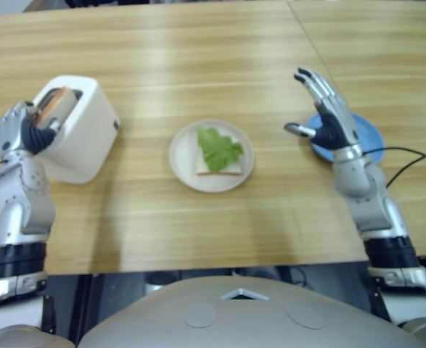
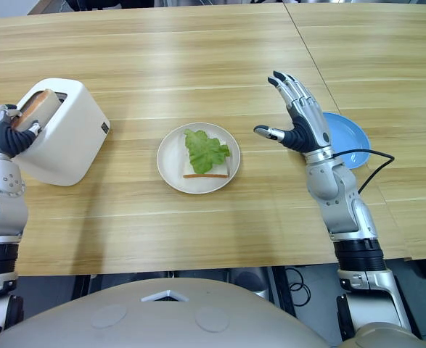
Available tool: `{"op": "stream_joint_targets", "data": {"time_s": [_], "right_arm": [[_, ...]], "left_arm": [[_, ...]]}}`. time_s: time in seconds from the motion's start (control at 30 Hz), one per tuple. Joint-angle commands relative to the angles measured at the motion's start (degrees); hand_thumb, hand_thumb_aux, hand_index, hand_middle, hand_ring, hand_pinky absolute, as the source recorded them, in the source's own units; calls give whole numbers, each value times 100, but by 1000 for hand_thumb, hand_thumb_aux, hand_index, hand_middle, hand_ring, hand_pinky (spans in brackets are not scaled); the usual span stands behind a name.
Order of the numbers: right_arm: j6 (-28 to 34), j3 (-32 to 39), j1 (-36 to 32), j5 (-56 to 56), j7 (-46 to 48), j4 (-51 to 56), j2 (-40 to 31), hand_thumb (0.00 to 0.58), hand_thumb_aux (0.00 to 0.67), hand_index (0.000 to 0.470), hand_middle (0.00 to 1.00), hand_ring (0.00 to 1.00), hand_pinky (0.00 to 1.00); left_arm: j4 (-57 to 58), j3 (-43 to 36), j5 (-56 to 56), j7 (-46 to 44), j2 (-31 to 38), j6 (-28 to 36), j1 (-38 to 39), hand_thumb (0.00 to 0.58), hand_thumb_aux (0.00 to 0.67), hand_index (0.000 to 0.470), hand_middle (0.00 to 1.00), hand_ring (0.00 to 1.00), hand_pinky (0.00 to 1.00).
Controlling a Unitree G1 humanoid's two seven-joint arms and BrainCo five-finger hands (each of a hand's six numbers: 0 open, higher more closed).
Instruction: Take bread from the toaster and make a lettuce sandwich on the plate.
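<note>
Left hand (image 1: 17,134) grasps 1 bread slice (image 1: 56,106) standing in the toaster (image 1: 89,141) slot. Right hand (image 1: 330,119) is released, fingers spread, above the blue plate (image 1: 370,134). The white plate (image 1: 180,163) holds 1 base slice (image 1: 221,170) under a lettuce leaf (image 1: 218,148).

White toaster (image 2: 67,145); brown-crusted tan toast slice (image 2: 38,105); cream plate (image 2: 168,170); bright green lettuce (image 2: 205,150); pale bread slice (image 2: 213,172) edged tan; blue dish (image 2: 347,134); tabletop (image 2: 198,65) of light, streaked wood grain.

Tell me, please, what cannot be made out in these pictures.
Toaster slice: lower part sunk in the toaster, near side covered by the left hand, both views.
Blue plate: partly behind the right hand, more so in the left eye view.
Bread on the white plate: top mostly under the lettuce, both views.
</note>
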Motion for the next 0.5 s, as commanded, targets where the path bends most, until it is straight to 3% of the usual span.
{"op": "stream_joint_targets", "data": {"time_s": [0.03,0.27,0.4,0.5], "right_arm": [[29,-58,101,-133,-76,26,19,0,0,0,0,0,0],[32,-105,202,-117,-88,38,-5,0,0,0,0,0,0],[37,-137,215,-84,-67,19,20,0,0,0,0,0,0],[29,-111,212,-72,-85,79,67,0,0,0,0,0,0]], "left_arm": [[-302,23,-187,213,-97,-206,-73,580,670,460,1000,1000,1000],[-930,196,-372,599,-198,-508,-91,580,670,460,1000,1000,1000],[-1860,660,-966,935,-525,-988,-282,580,670,460,1000,1000,1000],[-2416,658,-1565,671,-771,-1059,-677,580,670,460,1000,1000,1000]]}}
